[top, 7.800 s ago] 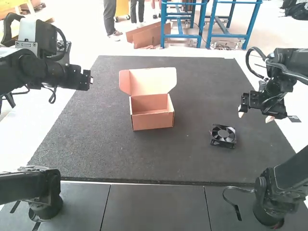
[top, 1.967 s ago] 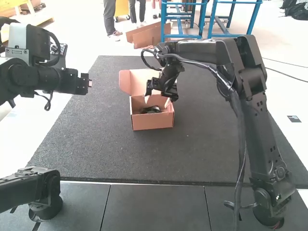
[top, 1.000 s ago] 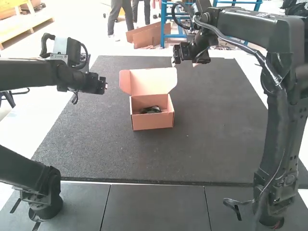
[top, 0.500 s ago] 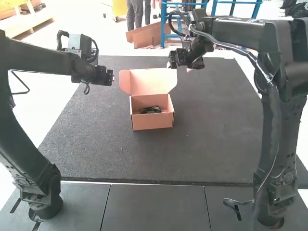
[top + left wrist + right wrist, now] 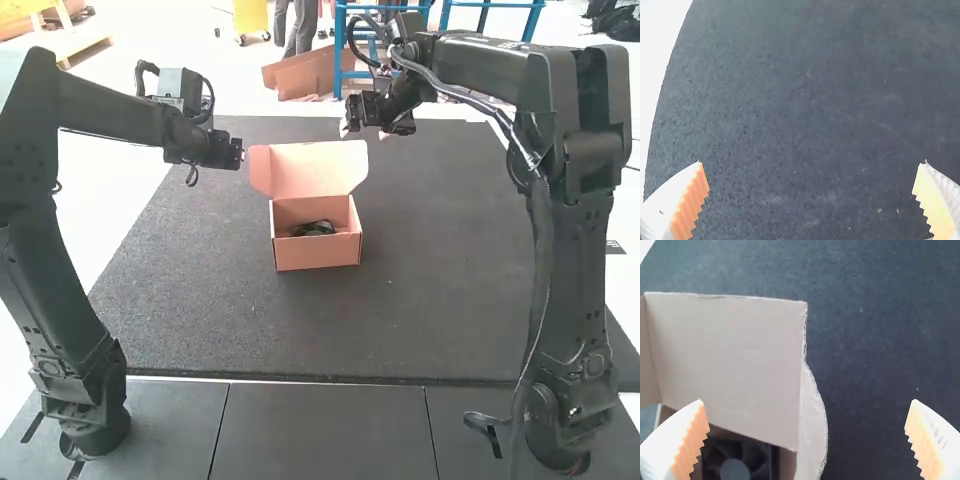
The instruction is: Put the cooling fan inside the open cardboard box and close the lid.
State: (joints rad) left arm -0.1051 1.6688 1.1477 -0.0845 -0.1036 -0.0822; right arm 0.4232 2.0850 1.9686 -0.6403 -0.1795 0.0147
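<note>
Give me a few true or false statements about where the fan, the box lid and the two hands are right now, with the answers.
1. The cooling fan lies inside the cardboard box. True.
2. The lid is shut. False: it stands upright, open.
3. The right hand holds the fan. False: it is open and empty, up by the lid's top edge.
4. The left hand is open, beside the lid's left flap. True.
5. The box stands on a black mat. True.
</note>
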